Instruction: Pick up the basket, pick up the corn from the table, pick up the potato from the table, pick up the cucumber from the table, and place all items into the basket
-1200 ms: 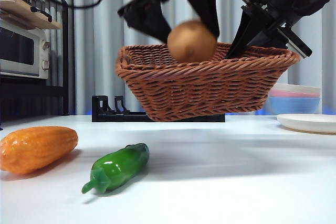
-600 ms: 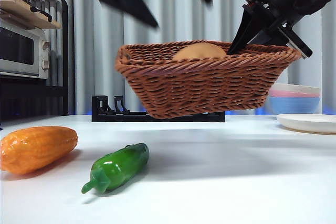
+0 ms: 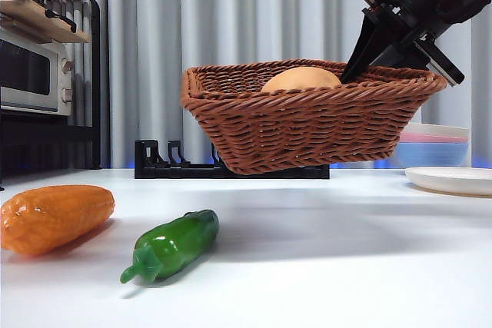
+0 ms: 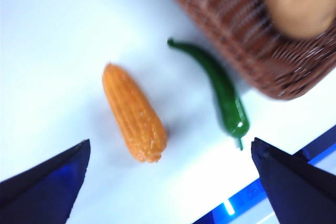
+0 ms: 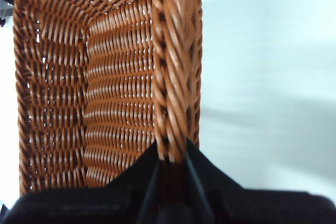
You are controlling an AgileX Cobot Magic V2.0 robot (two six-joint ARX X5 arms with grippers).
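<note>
The brown wicker basket (image 3: pixel 307 120) hangs above the table (image 3: pixel 323 251), tilted a little. My right gripper (image 3: pixel 358 73) is shut on its right rim (image 5: pixel 173 77), seen close in the right wrist view (image 5: pixel 170 157). The tan potato (image 3: pixel 301 79) lies inside the basket and also shows in the left wrist view (image 4: pixel 299 3). The orange corn (image 3: pixel 54 217) lies on the table at the left, the green cucumber (image 3: pixel 173 244) beside it. My left gripper (image 4: pixel 170 142) is open and empty, high above the corn (image 4: pixel 134 113) and cucumber (image 4: pixel 223 94).
A microwave (image 3: pixel 34 74) sits on a dark rack at the left. A black stand (image 3: pixel 165 160) is behind the basket. Stacked pastel bowls (image 3: pixel 434 147) and a white plate (image 3: pixel 453 180) are at the right.
The left gripper let go of the potato, which dropped into the basket. That gripper then rose away to the upper left, out of the front view. The basket shifted slightly right.
</note>
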